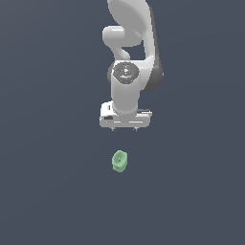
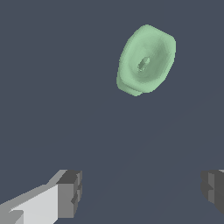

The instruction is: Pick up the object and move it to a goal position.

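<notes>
My fingers [image 2: 72, 194] spread wide, empty, apart from the object [image 2: 146, 59]. Risk I see: descending off-centre, a pad clips the flared rim, tips it away.

Object [image 1: 119, 161]: small pale mint-green stubby piece, roughly cylindrical
Rim: flared, wider than the body
Hollow end: faces the wrist camera [image 2: 146, 59] (a small dark hole sits at its centre)
Place: resting alone on the plain dark grey floor, apart from everything else
</notes>
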